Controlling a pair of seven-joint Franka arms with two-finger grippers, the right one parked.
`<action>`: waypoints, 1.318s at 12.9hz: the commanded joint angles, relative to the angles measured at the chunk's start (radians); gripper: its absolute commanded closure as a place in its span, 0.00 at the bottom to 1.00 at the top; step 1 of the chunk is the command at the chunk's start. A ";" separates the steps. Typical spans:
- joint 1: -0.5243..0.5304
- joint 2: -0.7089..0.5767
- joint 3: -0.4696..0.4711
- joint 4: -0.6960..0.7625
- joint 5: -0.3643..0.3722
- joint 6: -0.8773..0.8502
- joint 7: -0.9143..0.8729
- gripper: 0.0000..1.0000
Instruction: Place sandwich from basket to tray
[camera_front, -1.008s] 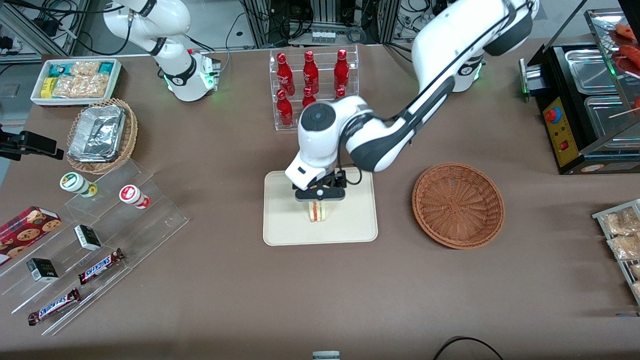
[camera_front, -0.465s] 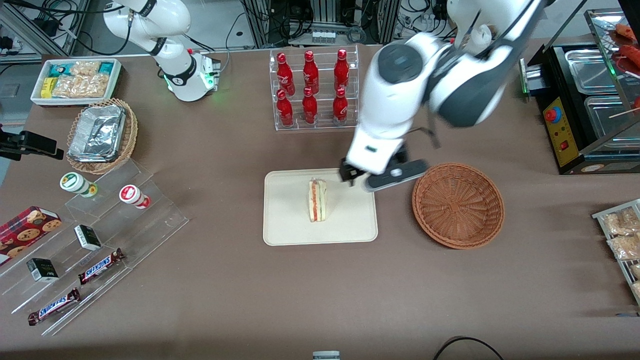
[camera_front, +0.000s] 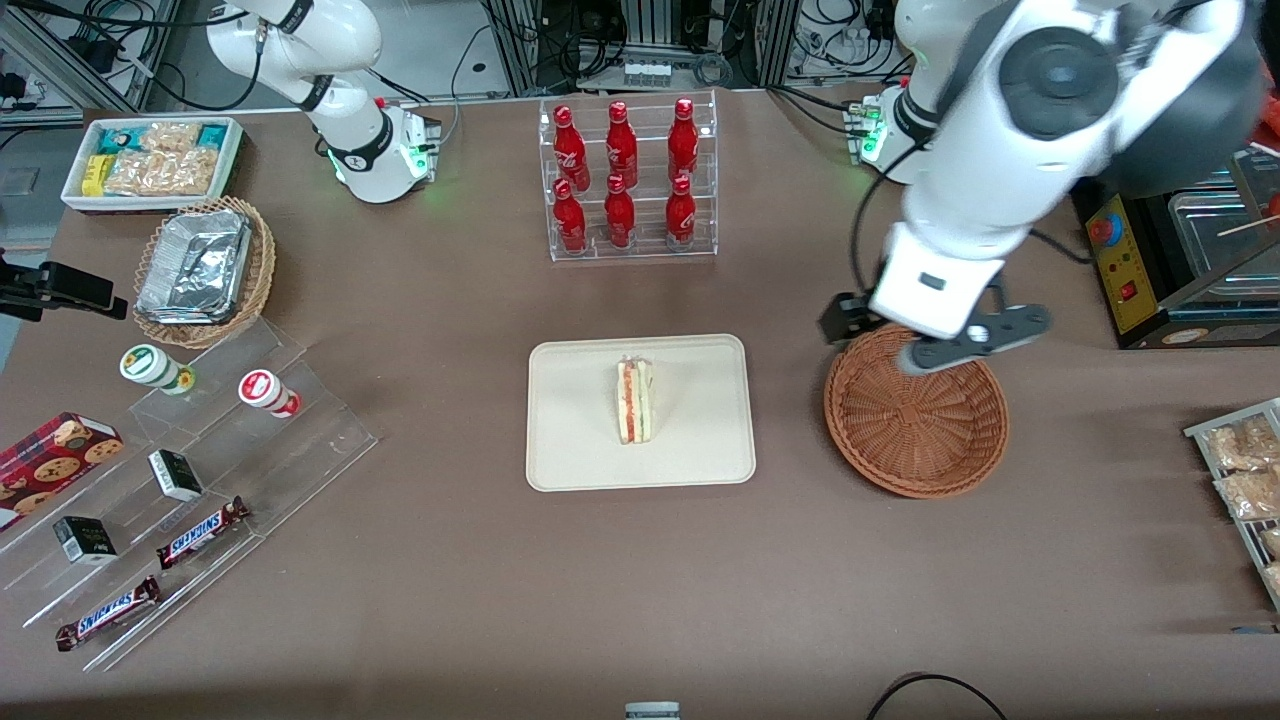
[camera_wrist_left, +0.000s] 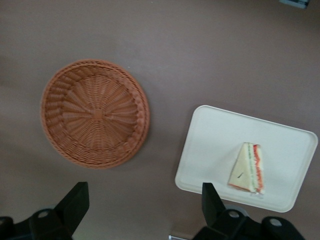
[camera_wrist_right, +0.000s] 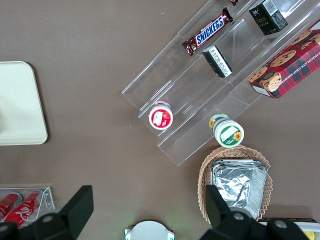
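Currently, status:
pincer (camera_front: 935, 340): fingers (camera_wrist_left: 75, 205) spread wide, nothing between them, touching nothing; raised above the basket's far rim, the side away from the front camera.
sandwich (camera_front: 634, 401): lying on the tray, about mid-tray, filling edge up in the front view; red and green layers visible.
tray (camera_front: 700, 455): cream rectangle flat on the desk, centre of the scene, beside the basket, a strip of desk between them.
basket (camera_front: 915, 425): reddish-brown wicker bowl, nothing in it, toward the working arm's end.
desk (camera_front: 450, 560): brown cover.
bottle rack (camera_front: 628, 180): clear acrylic, six red bottles in two rows, farther from the front camera than the tray.
foil-tray basket (camera_front: 205, 270): tan wicker with silver foil trays, toward the parked arm's end.
snack bin (camera_front: 152, 160): white, packets inside, farther from the front camera than the foil-tray basket.
stepped acrylic shelf (camera_front: 180, 500): holds Snickers bars (camera_front: 200, 531), small dark boxes, two round tubs.
cookie box (camera_front: 50, 455): red, beside the shelf.
room: cables and equipment frames past the desk edge; black machine with metal pans (camera_front: 1180, 250) at the working arm's end.
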 joint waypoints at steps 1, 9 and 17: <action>0.049 -0.060 0.006 -0.029 -0.025 -0.055 0.120 0.01; -0.131 -0.220 0.514 -0.119 -0.146 -0.110 0.652 0.01; -0.141 -0.226 0.602 -0.131 -0.146 -0.107 0.739 0.00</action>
